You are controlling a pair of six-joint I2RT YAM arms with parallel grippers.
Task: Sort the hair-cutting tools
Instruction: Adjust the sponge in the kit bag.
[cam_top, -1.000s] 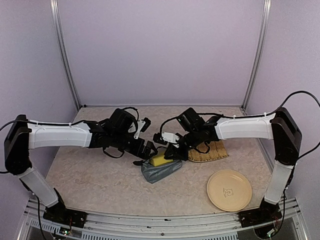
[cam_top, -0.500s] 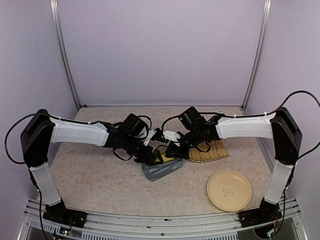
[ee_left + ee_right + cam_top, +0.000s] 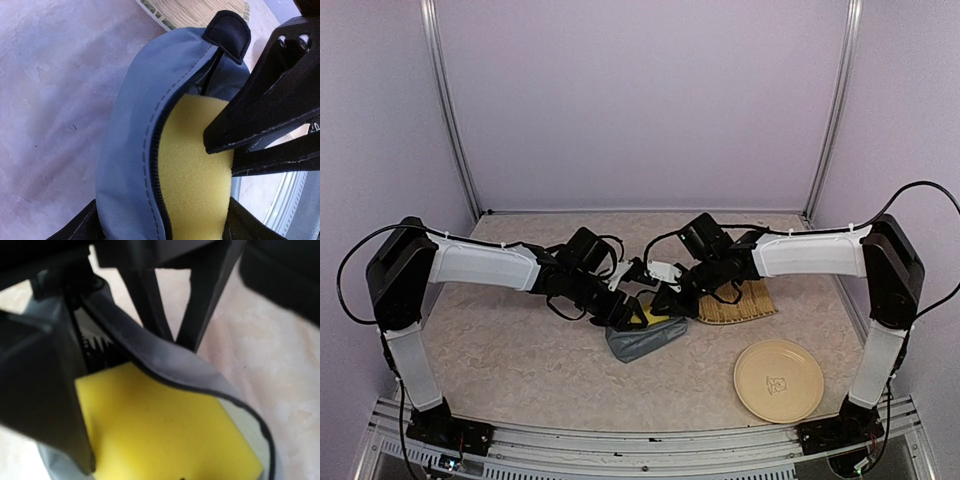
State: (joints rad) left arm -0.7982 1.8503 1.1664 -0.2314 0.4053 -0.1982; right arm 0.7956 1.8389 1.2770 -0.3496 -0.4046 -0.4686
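Observation:
The grey-blue zip pouch [image 3: 638, 343] lies unzipped mid-table with the yellow sponge [image 3: 650, 318] sticking out of its mouth. My left gripper [image 3: 623, 316] is closing around the pouch [image 3: 127, 130] edge, with a finger on each side of pouch and sponge [image 3: 195, 175]. My right gripper [image 3: 660, 303] is shut on the pouch's rim, beside the sponge. Something dark and toothed [image 3: 95, 344] shows inside the pouch [image 3: 170, 357]; I cannot tell what it is. Scissors, comb, clipper and guard are otherwise hidden.
A woven straw mat [image 3: 740, 302] lies just right of the pouch, under the right arm. A round yellow plate [image 3: 778, 380] sits at the front right. Both arms meet over the pouch, fingers [image 3: 150, 295] nearly touching.
My left arm swung right and came down onto the pouch's left edge. My right gripper stayed at the sponge. Almost nothing moved in the last half second.

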